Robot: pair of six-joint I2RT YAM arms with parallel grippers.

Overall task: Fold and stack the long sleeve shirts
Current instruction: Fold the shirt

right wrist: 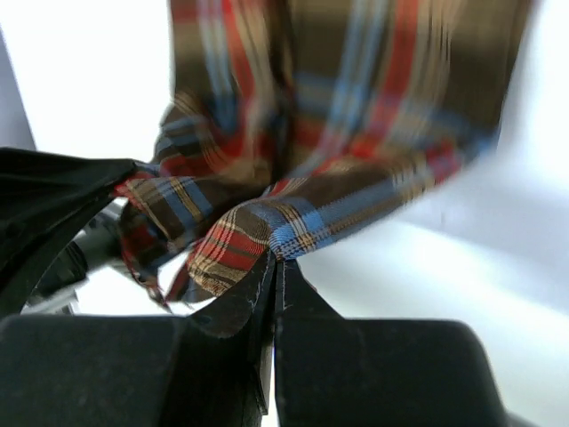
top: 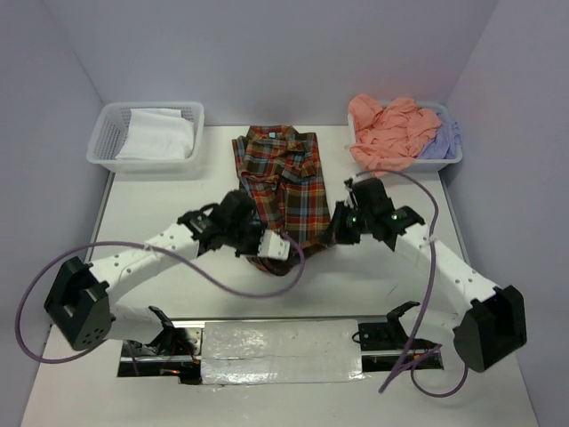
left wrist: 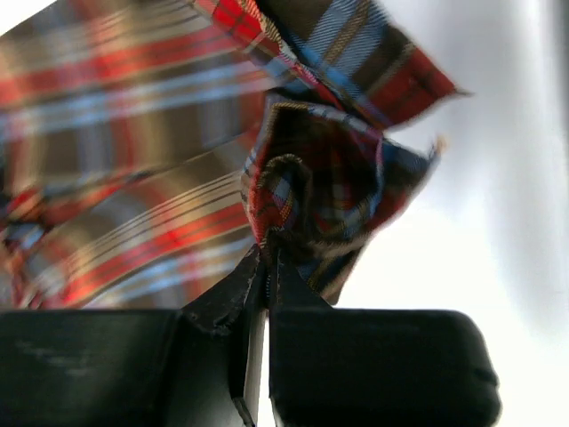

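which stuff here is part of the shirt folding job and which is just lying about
Job: plaid shirt, pinched by left gripper and right gripper; salmon-pink shirt; lavender shirt.
Lying about: left basket holding white cloth; right basket under the two plain shirts.

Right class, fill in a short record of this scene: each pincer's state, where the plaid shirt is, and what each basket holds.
Left pincer: shut on a bunched edge of the plaid shirt
Right pincer: shut on the plaid shirt's edge
Plaid shirt: mid-table, between the two arms
Left basket: white cloth
Right basket: salmon-pink shirt, lavender shirt beside it
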